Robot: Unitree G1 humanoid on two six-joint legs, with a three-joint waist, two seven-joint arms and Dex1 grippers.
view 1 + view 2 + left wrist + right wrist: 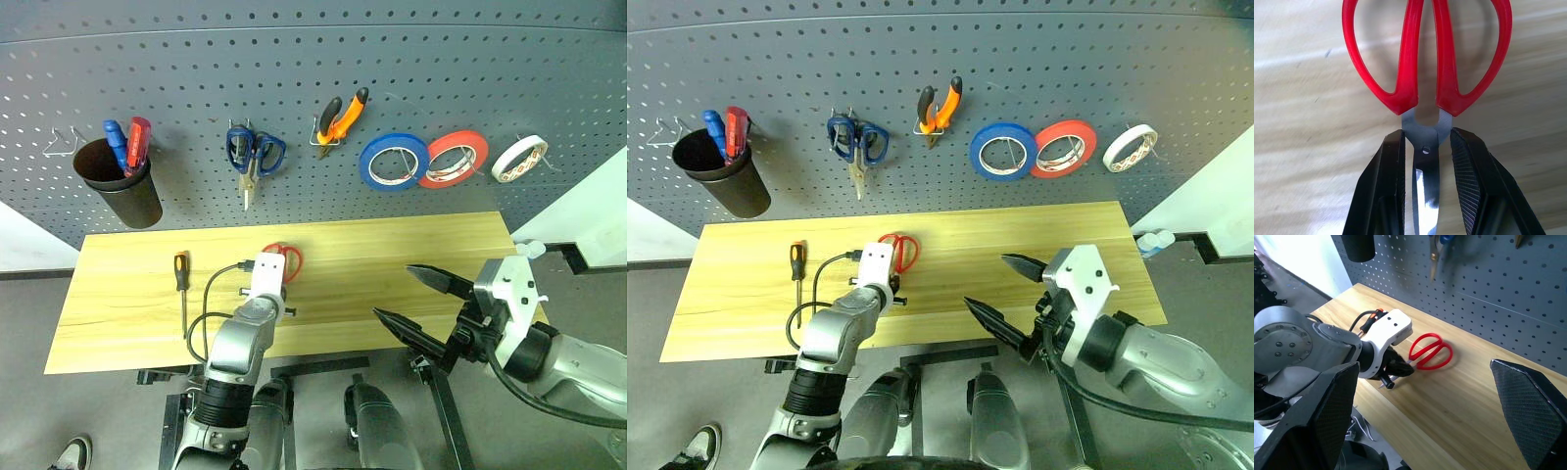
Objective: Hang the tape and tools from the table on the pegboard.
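Nearest us, our left gripper (1425, 161) has its two fingers (1388, 186) clenched on the blades of the one pair of red-handled scissors (283, 259), handles toward the pegboard (294, 88). Left of the scissors lies one screwdriver (181, 284) on the worktop (392, 264); right of them the wood is bare to its edge. Our right gripper (421, 299) hovers high over the right part of the worktop, fingers spread wide, grasping nothing. On the pegboard we count one cup (122, 186), blue scissors (253, 155), pliers (340, 119) and three tape rolls, the whitish tape (519, 157) rightmost.
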